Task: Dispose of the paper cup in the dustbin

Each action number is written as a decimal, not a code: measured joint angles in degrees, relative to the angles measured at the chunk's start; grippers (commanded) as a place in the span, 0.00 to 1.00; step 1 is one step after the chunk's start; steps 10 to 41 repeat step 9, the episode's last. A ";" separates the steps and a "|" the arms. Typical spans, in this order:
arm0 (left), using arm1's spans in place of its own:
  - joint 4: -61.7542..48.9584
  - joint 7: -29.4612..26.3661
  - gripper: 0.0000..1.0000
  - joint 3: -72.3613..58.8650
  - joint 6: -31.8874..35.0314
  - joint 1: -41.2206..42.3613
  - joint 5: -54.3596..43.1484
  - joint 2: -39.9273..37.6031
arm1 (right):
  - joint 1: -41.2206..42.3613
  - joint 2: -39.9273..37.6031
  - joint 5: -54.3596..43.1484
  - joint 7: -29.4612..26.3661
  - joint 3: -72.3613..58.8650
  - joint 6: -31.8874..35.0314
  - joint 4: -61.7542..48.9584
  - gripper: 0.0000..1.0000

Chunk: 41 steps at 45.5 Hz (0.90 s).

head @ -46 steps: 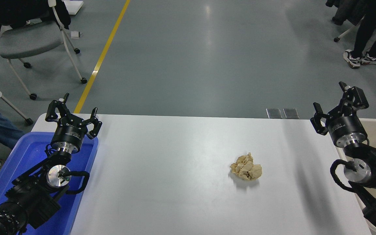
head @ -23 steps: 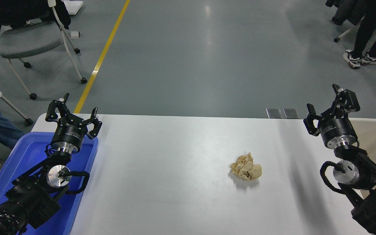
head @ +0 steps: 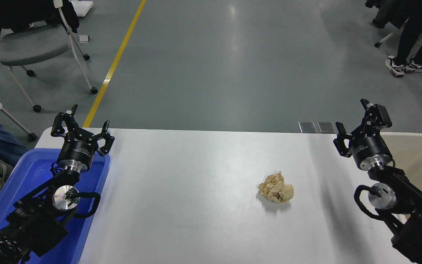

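The paper cup does not show in the head view. The beige dustbin (head: 421, 146) stands at the table's right edge, partly behind my right arm. My right gripper (head: 357, 119) is open and empty, held above the table's far right corner, just left of the dustbin. My left gripper (head: 82, 126) is open and empty, parked over the blue tray at the lower left.
A crumpled tan paper ball (head: 276, 187) lies on the white table (head: 196, 190) right of centre. A bright blue tray (head: 31, 176) sits at the table's left edge. A chair (head: 31, 44) stands far left; a person's legs (head: 412, 40) at the top right.
My right gripper has moved left, away from over the dustbin toward the table's far right corner. The left arm and paper ball have not moved.
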 measured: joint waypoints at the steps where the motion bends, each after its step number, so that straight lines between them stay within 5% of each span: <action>1: 0.00 0.00 1.00 0.00 0.00 0.00 0.00 0.00 | 0.03 0.01 0.00 0.00 -0.13 0.01 -0.10 0.99; 41: 0.00 0.00 1.00 0.03 0.00 0.01 0.00 -0.01 | 0.19 0.28 0.36 -0.04 -0.74 0.17 -0.75 0.99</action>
